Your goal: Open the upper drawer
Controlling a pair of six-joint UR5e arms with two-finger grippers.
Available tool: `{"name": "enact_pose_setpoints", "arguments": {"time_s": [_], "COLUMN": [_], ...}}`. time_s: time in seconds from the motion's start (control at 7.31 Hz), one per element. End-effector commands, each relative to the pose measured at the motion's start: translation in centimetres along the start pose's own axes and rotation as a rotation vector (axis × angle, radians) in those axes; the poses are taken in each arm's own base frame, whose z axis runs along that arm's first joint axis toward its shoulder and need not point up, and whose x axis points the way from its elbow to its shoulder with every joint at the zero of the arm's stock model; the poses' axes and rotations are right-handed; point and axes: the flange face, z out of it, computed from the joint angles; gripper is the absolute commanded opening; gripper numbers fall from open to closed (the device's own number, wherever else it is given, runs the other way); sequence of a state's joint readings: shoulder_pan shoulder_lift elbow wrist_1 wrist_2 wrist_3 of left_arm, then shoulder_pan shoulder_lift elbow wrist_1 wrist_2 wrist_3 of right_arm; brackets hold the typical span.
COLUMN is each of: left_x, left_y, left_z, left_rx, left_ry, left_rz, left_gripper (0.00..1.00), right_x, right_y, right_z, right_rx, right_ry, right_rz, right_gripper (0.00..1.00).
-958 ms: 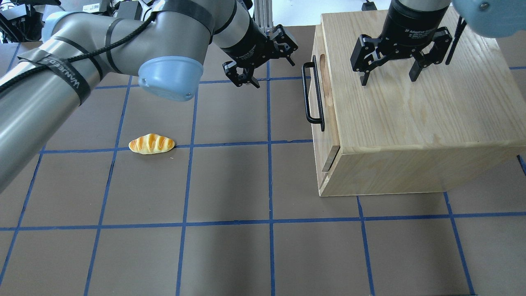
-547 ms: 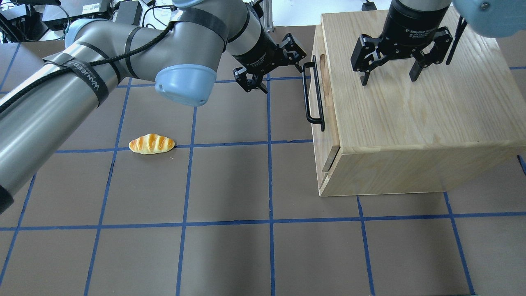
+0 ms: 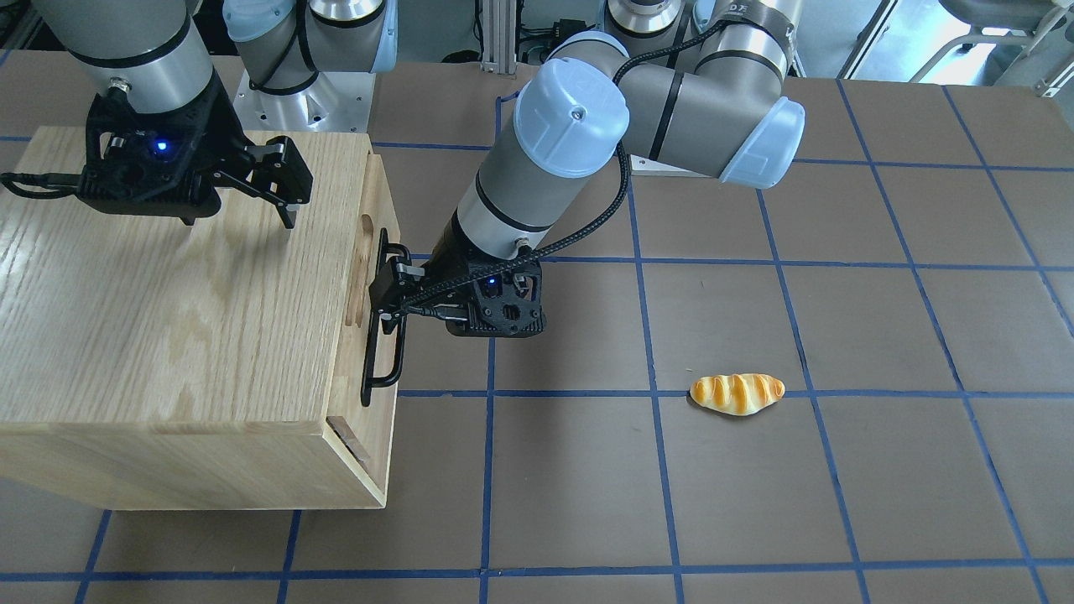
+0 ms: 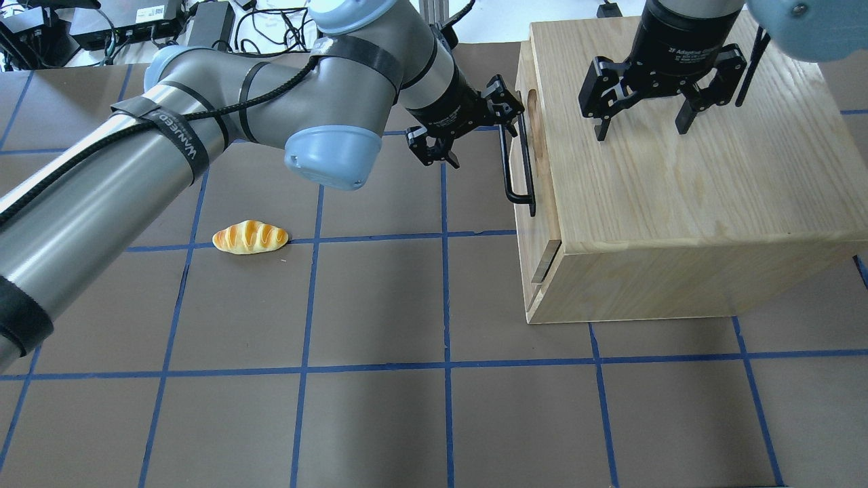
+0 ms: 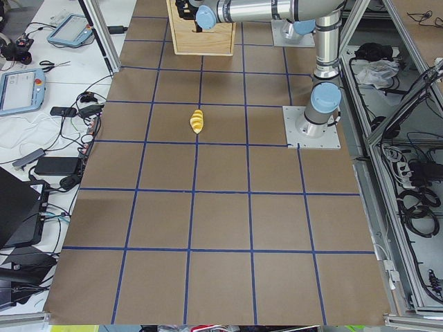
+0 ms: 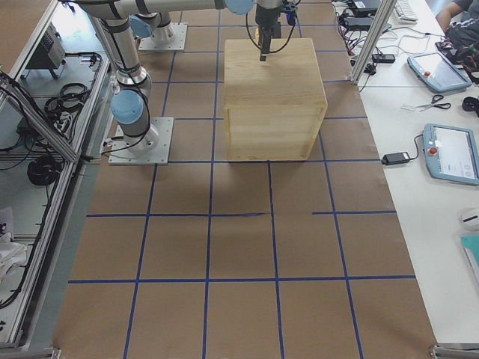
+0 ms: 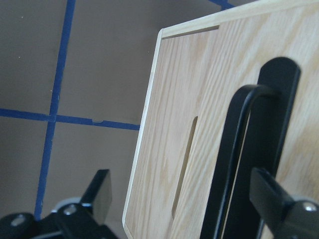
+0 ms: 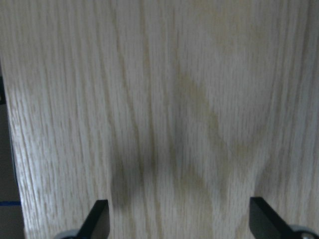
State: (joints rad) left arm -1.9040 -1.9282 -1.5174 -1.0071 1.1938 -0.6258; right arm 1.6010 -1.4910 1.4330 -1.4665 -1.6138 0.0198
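Note:
The upper drawer point(image 4: 540, 177) is the light oak front on the cabinet's left face, and it sits flush and closed. Its black bar handle point(image 4: 517, 163) runs along it beside an oval cut-out point(image 4: 532, 112). My left gripper point(image 4: 472, 127) is open at the handle's far end. In the left wrist view the handle point(image 7: 232, 164) stands between the two fingers, nearer the right one, in front of the drawer front point(image 7: 169, 99). From the front, the left gripper point(image 3: 393, 289) is at the handle point(image 3: 382, 369). My right gripper point(image 4: 642, 130) is open and empty just above the cabinet top point(image 8: 179, 99).
The oak cabinet point(image 4: 678, 196) stands at the table's right side, seen also in the exterior right view point(image 6: 273, 82). A toy bread roll point(image 4: 250, 237) lies on the brown mat to the left, also visible from the front point(image 3: 737, 393).
My left gripper has moved right, from open table to the drawer handle, and its open fingers now straddle the bar. The right gripper and the drawer have not moved.

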Motion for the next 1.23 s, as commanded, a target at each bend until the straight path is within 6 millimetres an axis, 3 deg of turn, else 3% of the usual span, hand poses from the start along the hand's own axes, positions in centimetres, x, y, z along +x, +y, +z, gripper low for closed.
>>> {"name": "enact_pose_setpoints", "arguments": {"time_s": [0.0,0.55,1.09], "left_x": [-0.5,-0.4,-0.7], "left_y": [0.2,0.3,0.2], "left_z": [0.7,-0.2,0.3], "left_rx": [-0.009,0.01,0.003], "left_ry": [-0.008,-0.004,-0.011], "left_rz": [-0.001,0.046,0.05], "left_gripper": [1.0,1.0,1.0], "right_x": [0.0,0.0,0.0], "right_y": [0.0,0.0,0.0], "right_z": [0.0,0.0,0.0], "right_rx": [0.0,0.0,0.0], "right_ry": [0.0,0.0,0.0], "right_rz": [-0.002,0.0,-0.002], "right_gripper": [1.0,1.0,1.0]}}
